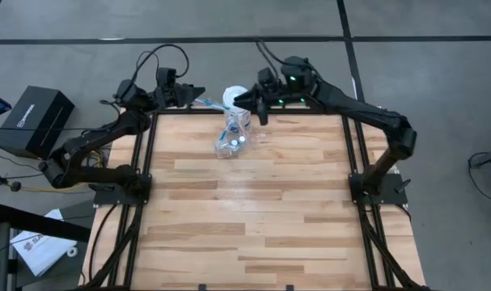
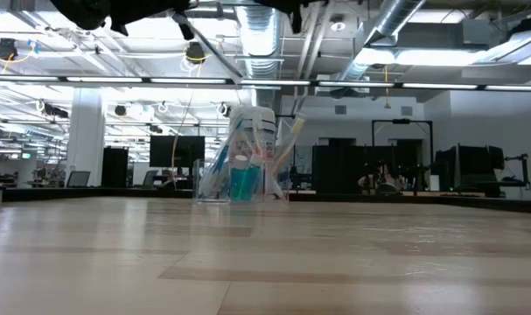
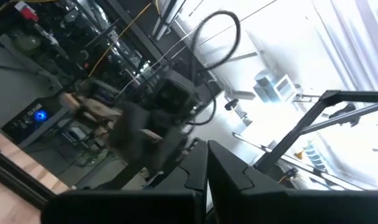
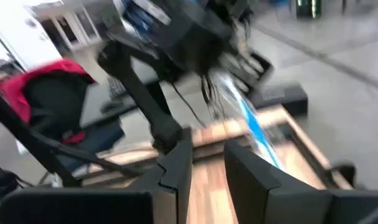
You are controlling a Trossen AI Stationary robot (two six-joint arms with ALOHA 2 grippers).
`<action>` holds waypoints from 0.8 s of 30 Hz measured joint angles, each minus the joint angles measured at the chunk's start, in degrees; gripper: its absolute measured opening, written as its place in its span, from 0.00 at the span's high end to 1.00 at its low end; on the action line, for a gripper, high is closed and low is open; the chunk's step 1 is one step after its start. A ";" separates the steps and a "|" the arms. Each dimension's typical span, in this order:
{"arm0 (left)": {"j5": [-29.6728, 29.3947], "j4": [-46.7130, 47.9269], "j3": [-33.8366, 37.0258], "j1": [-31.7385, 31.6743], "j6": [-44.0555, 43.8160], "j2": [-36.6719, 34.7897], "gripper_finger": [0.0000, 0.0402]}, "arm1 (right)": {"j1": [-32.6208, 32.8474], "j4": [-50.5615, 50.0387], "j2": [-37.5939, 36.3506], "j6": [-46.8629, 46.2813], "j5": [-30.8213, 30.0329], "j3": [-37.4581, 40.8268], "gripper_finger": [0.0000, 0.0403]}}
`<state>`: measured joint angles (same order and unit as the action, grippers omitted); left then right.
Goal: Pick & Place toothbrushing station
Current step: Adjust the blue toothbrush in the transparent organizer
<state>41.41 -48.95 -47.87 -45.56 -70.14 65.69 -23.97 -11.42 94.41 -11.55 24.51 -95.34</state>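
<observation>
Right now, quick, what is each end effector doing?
Left end effector: shut, nothing seen in it.
Right end effector: open a little, holding nothing.

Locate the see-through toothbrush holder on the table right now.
In the high view the clear holder stands near the table's far edge, about centre, just in front of the white jar and between both arms' fingers.
</observation>
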 joint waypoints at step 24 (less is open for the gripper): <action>-7.64 -4.55 -0.16 8.56 -3.92 0.22 1.00 | 1.50 -8.10 15.15 4.65 4.73 -17.36 0.66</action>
<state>33.77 -53.49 -48.03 -37.01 -74.06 65.91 -22.47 -19.52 109.56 -6.90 29.24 -112.71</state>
